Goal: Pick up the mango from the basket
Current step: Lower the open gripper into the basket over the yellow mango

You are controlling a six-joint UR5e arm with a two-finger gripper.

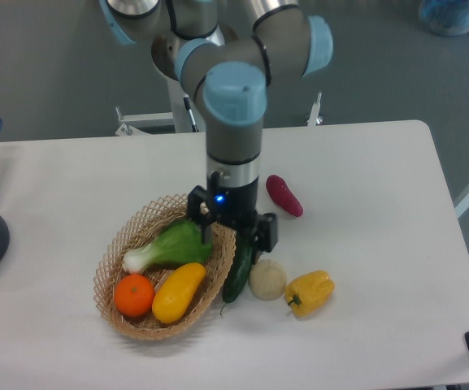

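The smooth yellow-orange oval mango (178,292) lies in the tan wicker basket (120,240), touching the round orange (134,295) on its left, with a leafy green vegetable (171,245) just behind it. The black two-finger claw (232,228) hangs open and empty over the basket's right rim, above a dark green cucumber (237,273) on the white surface (380,244).

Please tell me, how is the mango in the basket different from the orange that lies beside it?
The mango is a long oval, while the orange is round. The mango is yellow-orange; the orange is a deeper orange. The mango is the longer of the two and lies slanted, its upper end toward the right side of the basket; the orange sits nearer the left rim. Both look smooth and lie side by side in the basket.
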